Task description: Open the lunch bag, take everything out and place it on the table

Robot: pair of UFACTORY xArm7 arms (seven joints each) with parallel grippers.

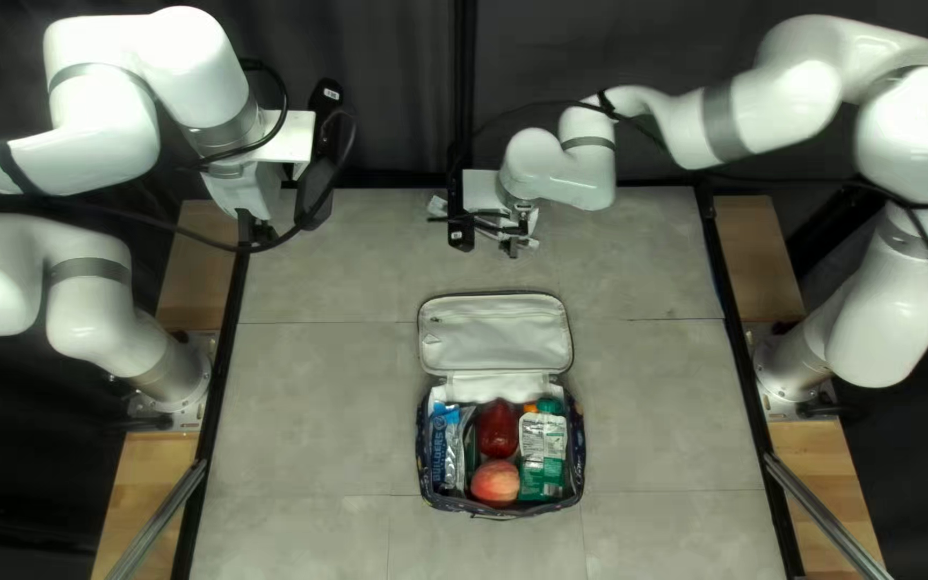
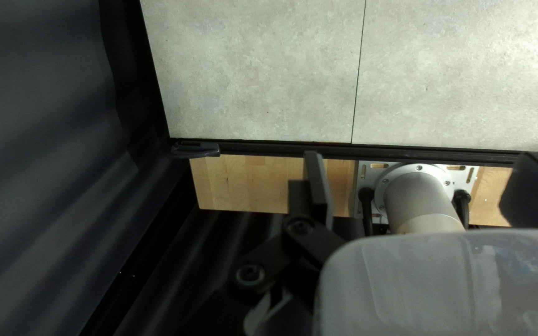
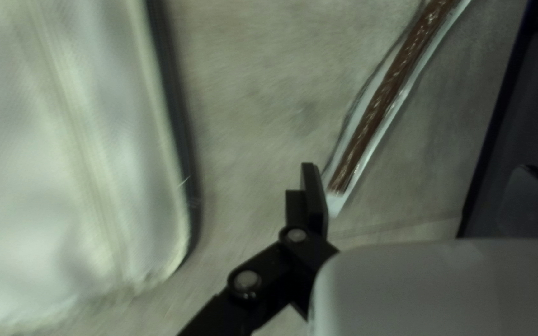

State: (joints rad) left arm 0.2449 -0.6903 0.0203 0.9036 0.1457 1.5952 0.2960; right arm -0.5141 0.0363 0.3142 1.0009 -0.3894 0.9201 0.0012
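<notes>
Setting: a grey tiled table (image 1: 311, 403) between two white robot arms, with a dark curtain behind.
Lunch bag: a dark patterned fabric lunch bag (image 1: 422, 463) stands open at the middle of the table, toward its near edge.
Lid: its white-lined flap lid (image 1: 496, 334) is folded back flat toward the far edge.
Contents: all inside the bag are a blue wrapped bar (image 1: 444, 447) at the left, a dark red rounded item (image 1: 498, 427) in the middle, a round red-and-yellow fruit (image 1: 495, 481) nearer the camera, and a white and green pouch with a teal cap (image 1: 543, 455) at the right.
Right gripper: the right gripper (image 3: 423, 172) hangs low over the table beyond the lid, fingers spread wide and holding nothing.
Thin strip: a long thin brown strip with pale shiny edges (image 3: 376, 107) ends just beside one finger; blur hides what it is.
Left gripper: the left gripper (image 2: 423, 161) is raised over the table's far left corner, fingers wide apart and empty, well away from the bag.
</notes>
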